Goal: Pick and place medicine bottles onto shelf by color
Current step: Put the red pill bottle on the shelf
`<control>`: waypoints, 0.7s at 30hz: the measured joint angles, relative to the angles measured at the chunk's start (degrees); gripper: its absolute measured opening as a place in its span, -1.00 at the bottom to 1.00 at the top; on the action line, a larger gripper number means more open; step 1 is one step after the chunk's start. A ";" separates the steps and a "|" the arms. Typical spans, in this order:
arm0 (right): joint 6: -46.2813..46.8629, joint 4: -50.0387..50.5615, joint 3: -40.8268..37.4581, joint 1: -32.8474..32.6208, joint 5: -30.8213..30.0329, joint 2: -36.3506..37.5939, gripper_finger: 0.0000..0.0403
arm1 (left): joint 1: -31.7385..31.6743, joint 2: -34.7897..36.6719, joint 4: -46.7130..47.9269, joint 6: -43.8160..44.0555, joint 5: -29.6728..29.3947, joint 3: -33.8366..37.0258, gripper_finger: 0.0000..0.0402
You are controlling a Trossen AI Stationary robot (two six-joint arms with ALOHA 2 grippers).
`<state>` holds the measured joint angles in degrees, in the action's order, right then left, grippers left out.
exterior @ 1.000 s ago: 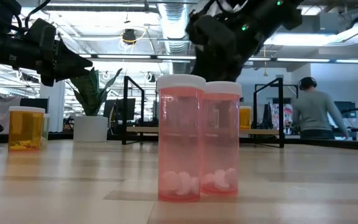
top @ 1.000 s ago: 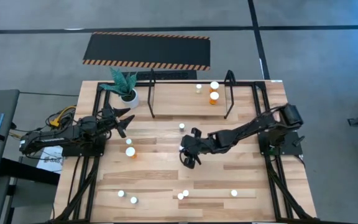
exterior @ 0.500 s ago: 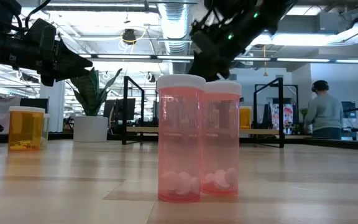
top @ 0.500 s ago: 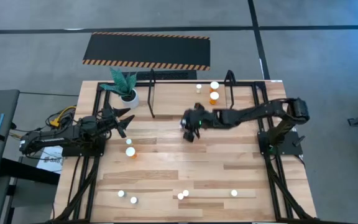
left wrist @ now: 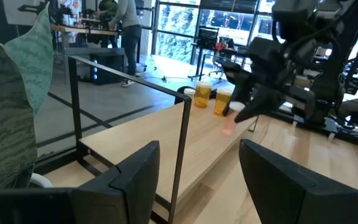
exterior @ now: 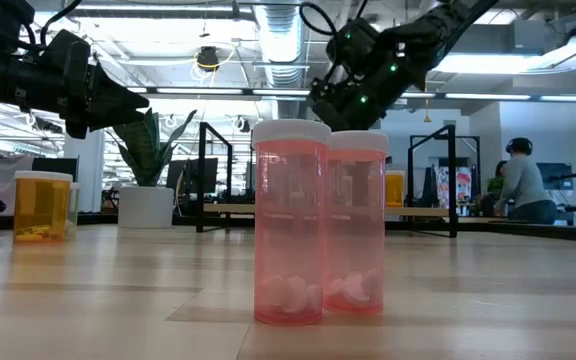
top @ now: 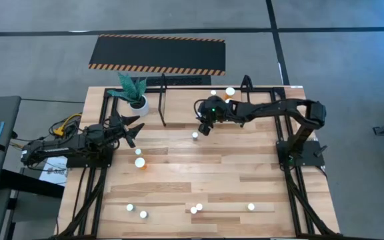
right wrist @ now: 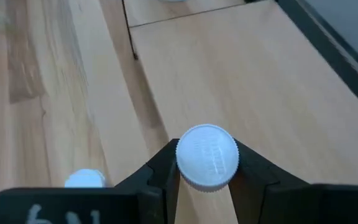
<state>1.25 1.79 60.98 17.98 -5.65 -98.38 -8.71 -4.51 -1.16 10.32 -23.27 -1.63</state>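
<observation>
Two pink bottles (exterior: pixel 318 220) unlabelled; right gripper (top: pixel 206 124) jaws pinching white-capped bottle (right wrist: pixel 207 155); left gripper (top: pixel 133 129) jaws spread.

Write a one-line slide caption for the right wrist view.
Right gripper, its dark fingers shut on a white-capped medicine bottle, carries it above the pale wooden shelf board.

High view is looking straight down on the whole table (top: pixel 199 180). Low view is sitting at tabletop height, nearly touching two pink bottles (exterior: pixel 318 220), facing the room. Left wrist view is facing across the shelf (left wrist: pixel 166 124), sharing its orange bottles (top: pixel 229 97) with high view. Right wrist view is looking down close over the tabletop.
</observation>
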 joint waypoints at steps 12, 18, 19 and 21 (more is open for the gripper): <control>0.66 -2.85 0.12 4.24 2.67 -4.03 -0.35 | 0.01 0.00 -0.01 -0.01 0.02 0.00 0.04; 0.39 -2.47 0.14 5.16 3.18 -4.05 -0.35 | 0.02 0.00 -0.01 0.00 0.02 0.00 0.04; 0.24 -2.40 0.14 5.16 3.17 -4.05 -0.35 | 0.02 0.00 0.00 -0.01 0.02 0.00 0.04; -0.08 -2.24 0.14 5.33 3.17 -4.05 -0.35 | 0.00 0.01 0.00 -0.02 0.02 0.00 0.04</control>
<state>1.17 -0.45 61.12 23.31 -2.48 -102.43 -8.71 -4.50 -1.16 10.31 -23.24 -1.63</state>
